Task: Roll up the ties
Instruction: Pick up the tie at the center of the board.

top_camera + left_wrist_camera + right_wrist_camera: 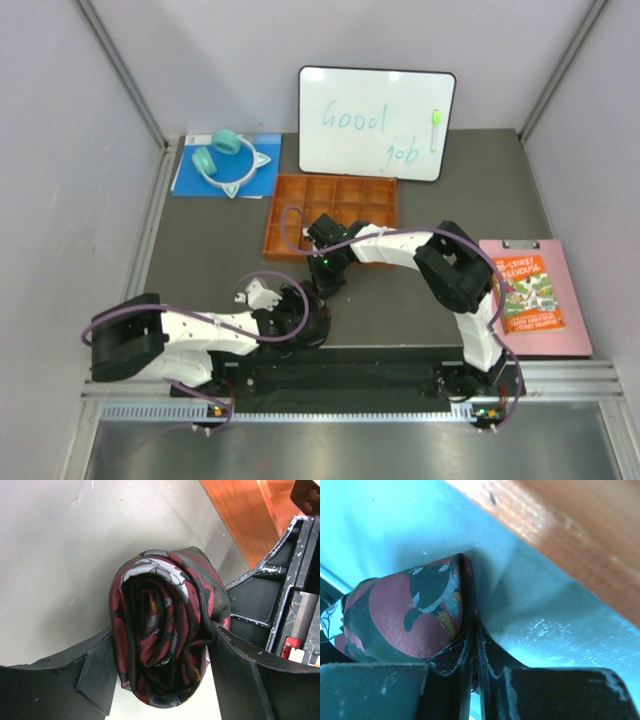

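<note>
The tie (pixel 165 630) is a dark maroon-red and black coil standing on end on the grey table. In the left wrist view it sits between the fingers of my left gripper (pixel 162 650), and both pads are closing on its sides. My right gripper (pixel 475 630) is shut on a fold at the edge of the same tie (pixel 405 615). From above, the left gripper (pixel 300 310) and right gripper (pixel 325 282) meet just in front of the orange tray (pixel 300 190); the arms hide most of the coil there.
The orange compartment tray's wall (pixel 570 530) runs close behind the coil. A whiteboard (pixel 375 120) leans at the back. Teal headphones (pixel 225 160) lie on a blue folder (pixel 190 178) at the back left. A pink clipboard (pixel 570 340) with a book lies at the right.
</note>
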Robot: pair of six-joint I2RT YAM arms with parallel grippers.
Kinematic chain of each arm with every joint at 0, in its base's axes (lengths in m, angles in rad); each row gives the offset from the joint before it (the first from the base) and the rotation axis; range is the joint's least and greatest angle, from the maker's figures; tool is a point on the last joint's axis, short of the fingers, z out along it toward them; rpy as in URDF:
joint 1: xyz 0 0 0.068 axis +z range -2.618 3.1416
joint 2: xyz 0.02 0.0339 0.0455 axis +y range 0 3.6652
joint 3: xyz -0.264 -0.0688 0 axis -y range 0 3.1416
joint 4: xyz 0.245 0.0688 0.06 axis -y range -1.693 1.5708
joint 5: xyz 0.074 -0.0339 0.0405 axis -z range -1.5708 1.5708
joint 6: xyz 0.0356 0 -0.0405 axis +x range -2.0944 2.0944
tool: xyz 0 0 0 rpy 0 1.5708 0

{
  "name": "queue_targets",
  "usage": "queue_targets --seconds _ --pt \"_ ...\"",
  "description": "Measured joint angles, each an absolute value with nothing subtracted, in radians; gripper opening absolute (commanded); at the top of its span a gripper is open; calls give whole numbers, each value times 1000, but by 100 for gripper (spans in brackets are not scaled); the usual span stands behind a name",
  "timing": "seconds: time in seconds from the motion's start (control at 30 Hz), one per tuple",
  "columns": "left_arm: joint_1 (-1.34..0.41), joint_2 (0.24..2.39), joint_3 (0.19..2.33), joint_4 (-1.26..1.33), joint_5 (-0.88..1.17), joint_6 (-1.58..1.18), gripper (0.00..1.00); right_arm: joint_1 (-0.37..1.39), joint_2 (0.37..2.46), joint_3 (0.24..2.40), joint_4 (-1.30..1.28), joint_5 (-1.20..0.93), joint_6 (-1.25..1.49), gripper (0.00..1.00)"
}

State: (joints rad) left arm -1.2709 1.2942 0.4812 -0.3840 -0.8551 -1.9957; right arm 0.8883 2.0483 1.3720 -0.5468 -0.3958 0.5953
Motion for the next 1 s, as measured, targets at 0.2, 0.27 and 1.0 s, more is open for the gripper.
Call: queue_targets --seconds 0.2,0.27,1.0 --pt "-1268 1299 459 -371 -858 -1998 41 892 2048 1362 -531 -414 608 8" --pt "-1267 1296 448 -364 -859 -2002 29 895 2048 1362 -531 -414 608 8" --pt "-1264 1110 408 -452 -831 -1907 0 807 1956 1310 -645 -276 583 30"
